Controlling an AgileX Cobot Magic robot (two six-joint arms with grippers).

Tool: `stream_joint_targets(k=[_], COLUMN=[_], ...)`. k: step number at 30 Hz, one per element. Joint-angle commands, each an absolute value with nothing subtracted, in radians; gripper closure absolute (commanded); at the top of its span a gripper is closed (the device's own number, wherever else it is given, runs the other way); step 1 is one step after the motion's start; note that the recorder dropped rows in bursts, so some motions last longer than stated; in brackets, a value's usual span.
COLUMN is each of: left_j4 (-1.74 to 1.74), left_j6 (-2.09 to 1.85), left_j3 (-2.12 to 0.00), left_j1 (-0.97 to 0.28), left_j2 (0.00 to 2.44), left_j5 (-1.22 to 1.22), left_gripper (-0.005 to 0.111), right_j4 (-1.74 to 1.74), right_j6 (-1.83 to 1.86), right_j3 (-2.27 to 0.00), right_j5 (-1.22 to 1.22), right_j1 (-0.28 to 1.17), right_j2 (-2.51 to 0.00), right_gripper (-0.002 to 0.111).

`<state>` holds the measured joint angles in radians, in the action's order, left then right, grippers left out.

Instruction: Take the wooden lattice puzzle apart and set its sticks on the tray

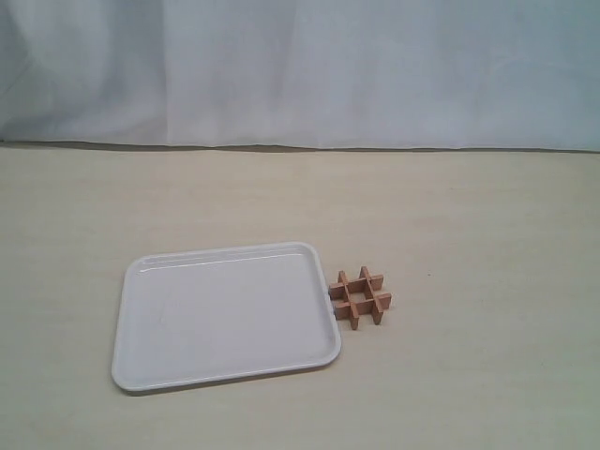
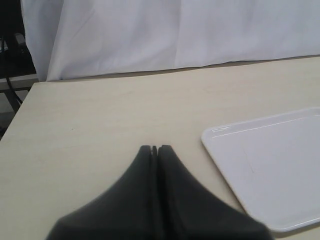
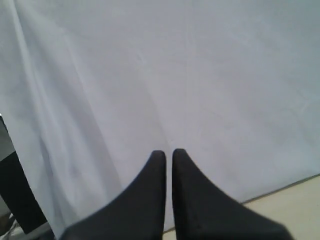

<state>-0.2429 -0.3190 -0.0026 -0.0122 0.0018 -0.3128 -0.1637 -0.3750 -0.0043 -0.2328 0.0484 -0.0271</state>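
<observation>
Left gripper [image 2: 154, 148] is clenched, its two black, smooth, tapering fingers pressed tip to tip with nothing between them. It hangs over bare table [image 2: 100, 115]. Right gripper [image 3: 165, 152] is also closed on nothing, with only a thin slit between its tips. It points at the cloth [image 3: 175, 75], and a small sliver of table shows past one finger. Neither gripper appears in the exterior view, and both wrist views show only the fingers' front halves.

Near the left gripper lies the tray [image 2: 270, 160], which the picture's edge cuts off so that only two rounded corners show. The puzzle is in neither wrist view.

From the exterior camera, the tray [image 1: 225, 251] is whole: white, glossy, flat, with a low rim and rounded corners. It sits left of centre and holds nothing. The puzzle [image 1: 360, 297] rests on the table just beside the tray's right rim, near the far corner. Whether it touches the rim cannot be made out. Its sticks [image 1: 347, 298] are reddish-brown wood, interlocked in a hash shape. Their notches are too small to see.

Pale, faintly grained table [image 1: 469, 234] lies open to the right, behind and in front, and wrinkled white cloth [image 1: 300, 66] hangs along the far edge.
</observation>
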Motion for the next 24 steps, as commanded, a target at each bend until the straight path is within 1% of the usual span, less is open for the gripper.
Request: stream_joint_targets(k=[1,6,7,10,13,24], left_j4=[-0.245,-0.245,-0.245,-0.245,-0.245,-0.245], left_j6=[-0.318,-0.318,-0.318,-0.318,-0.318,-0.318], left_j3=[0.000,0.000,0.000,0.000,0.000,0.000], left_j1=[-0.010,-0.010,-0.010,-0.010,-0.010,-0.010], left_j2=[0.000,0.000,0.000,0.000,0.000,0.000], left_j5=[-0.308,-0.308,-0.308,-0.308,-0.308,-0.308], left_gripper=[0.107,0.107,0.107,0.107,0.107,0.107], right_j4=[-0.167,-0.165,-0.154,-0.142,-0.148,-0.090], right_j6=[-0.336,-0.148,-0.117,-0.104,-0.104,-0.096], right_j3=[-0.106,-0.351,-0.418,-0.568,-0.663,-0.801], right_j5=[-0.195,0.064,0.155,0.365,0.482,0.507], right_j1=[0.046,0.046,0.046,0.046,0.062,0.350], right_j2=[-0.181,-0.490,-0.575,-0.763,-0.920,-1.457], right_gripper=[0.104,0.104,0.104,0.104,0.104,0.104])
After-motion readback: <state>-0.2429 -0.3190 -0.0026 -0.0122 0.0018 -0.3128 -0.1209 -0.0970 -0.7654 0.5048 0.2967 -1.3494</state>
